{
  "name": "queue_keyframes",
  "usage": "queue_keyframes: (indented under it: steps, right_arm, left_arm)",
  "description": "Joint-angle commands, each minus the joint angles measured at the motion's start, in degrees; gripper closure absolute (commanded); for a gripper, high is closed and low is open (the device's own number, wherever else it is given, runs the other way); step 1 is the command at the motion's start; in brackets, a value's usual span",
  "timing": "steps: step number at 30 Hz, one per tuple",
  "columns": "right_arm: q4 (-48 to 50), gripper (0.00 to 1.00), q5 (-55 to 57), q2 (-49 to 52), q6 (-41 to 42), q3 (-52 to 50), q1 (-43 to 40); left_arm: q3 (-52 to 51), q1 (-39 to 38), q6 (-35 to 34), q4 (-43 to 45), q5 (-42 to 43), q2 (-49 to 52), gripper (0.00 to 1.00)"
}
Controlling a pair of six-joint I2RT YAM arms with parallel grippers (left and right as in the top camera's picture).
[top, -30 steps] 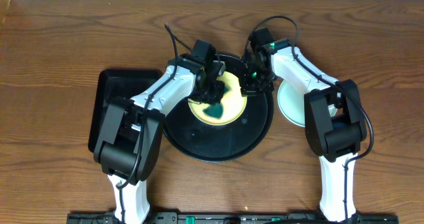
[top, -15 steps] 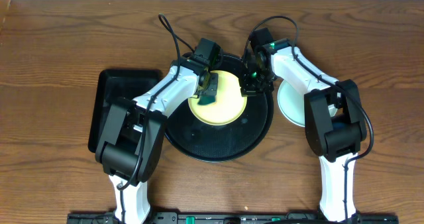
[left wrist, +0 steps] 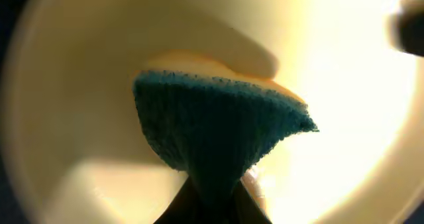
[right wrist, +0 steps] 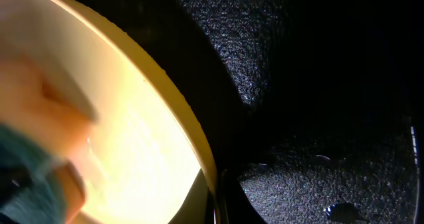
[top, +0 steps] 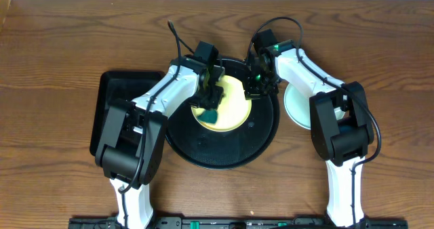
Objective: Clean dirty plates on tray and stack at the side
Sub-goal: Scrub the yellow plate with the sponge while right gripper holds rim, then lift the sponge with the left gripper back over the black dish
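The pale yellow plate (top: 229, 107) lies on the large round black tray (top: 224, 144). My left gripper (top: 211, 101) is shut on a teal cloth (top: 211, 114) and presses it onto the plate's left part; the cloth (left wrist: 218, 128) fills the left wrist view over the yellow plate (left wrist: 79, 85). My right gripper (top: 256, 85) is shut on the plate's right rim (right wrist: 199, 151), one finger each side, above the tray's textured floor (right wrist: 318, 85). A pale mint-blue plate (top: 297, 106) lies on the table right of the tray, partly under my right arm.
A smaller rectangular black tray (top: 116, 97) with rounded corners lies left of the round tray, under my left arm. Brown wooden table (top: 61, 46) lies all around. Water droplets (right wrist: 338, 211) sit on the round tray's floor.
My left gripper has wiped the teal cloth over the plate, up toward the far-left rim and back down to the left part. The right gripper has kept its hold on the rim.
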Motion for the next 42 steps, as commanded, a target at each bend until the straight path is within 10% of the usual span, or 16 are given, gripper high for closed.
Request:
queue_keyframes:
  steps: [1, 15, 30, 42]
  right_arm:
    - [-0.44, 0.99, 2.08, 1.68, 0.11, -1.92, 0.87]
    - [-0.48, 0.99, 2.25, 1.68, 0.09, -1.92, 0.87]
    - [-0.44, 0.99, 4.07, -2.23, -2.29, -1.29, 1.22]
    - [-0.66, 0.99, 38.58, -20.65, -2.27, -1.29, 10.73]
  left_arm:
    - [-1.38, -0.68, 4.63, 2.34, 8.13, 1.07, 0.93]
    - [4.00, -0.26, -16.46, 4.37, -27.28, 0.90, 0.92]
    - [15.04, 7.69, -17.88, -23.82, -23.17, -10.08, 0.92]
    - [14.97, 25.62, -17.59, -27.08, -15.47, -11.13, 0.92]
